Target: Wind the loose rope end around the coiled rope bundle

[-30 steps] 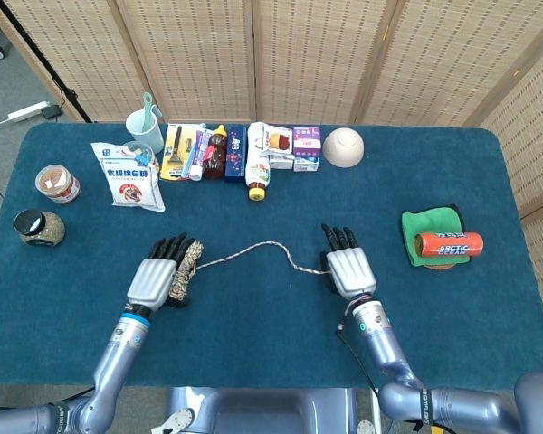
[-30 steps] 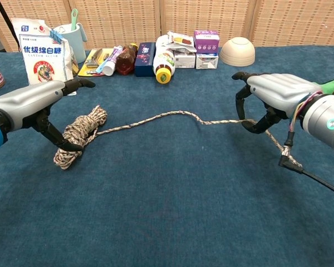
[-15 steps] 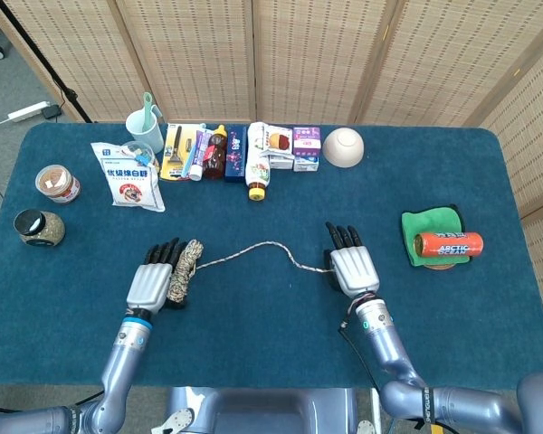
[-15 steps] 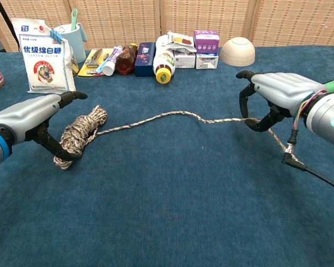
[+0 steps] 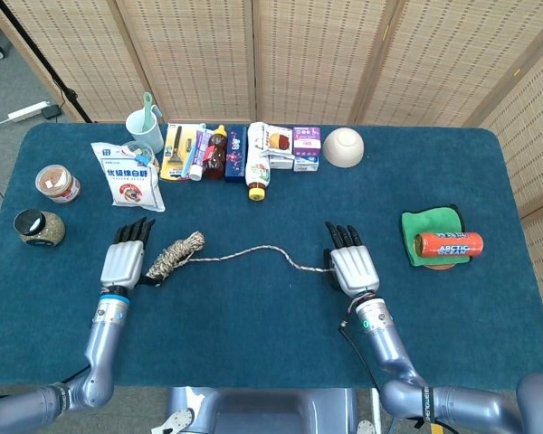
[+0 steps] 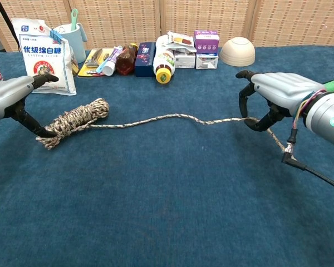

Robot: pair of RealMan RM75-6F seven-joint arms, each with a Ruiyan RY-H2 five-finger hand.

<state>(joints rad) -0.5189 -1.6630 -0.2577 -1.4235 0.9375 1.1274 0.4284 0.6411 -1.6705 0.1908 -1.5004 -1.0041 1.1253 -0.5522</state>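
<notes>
The coiled rope bundle point(image 5: 174, 255) point(image 6: 72, 120) lies on the blue table, slanting up to the right. Its loose strand point(image 5: 262, 252) point(image 6: 172, 117) runs right across the cloth. My left hand point(image 5: 125, 256) point(image 6: 10, 95) sits just left of the bundle, fingers stretched forward and apart, thumb touching the bundle's near end. My right hand point(image 5: 351, 266) point(image 6: 274, 92) rests palm down at the strand's far end. The strand passes between its thumb and a curled finger, pinched there. The rope's tail trails under the right wrist.
A row of goods lines the far side: sugar bag point(image 5: 127, 174), cup point(image 5: 146, 133), bottles and boxes point(image 5: 244, 152), bowl point(image 5: 344, 146). Two jars point(image 5: 42, 206) stand at the left edge. An orange can on a green cloth point(image 5: 439, 242) lies at right.
My left hand moved left and dragged the bundle with it, turning it to a flatter slant. The strand straightened. The right hand stayed put.
</notes>
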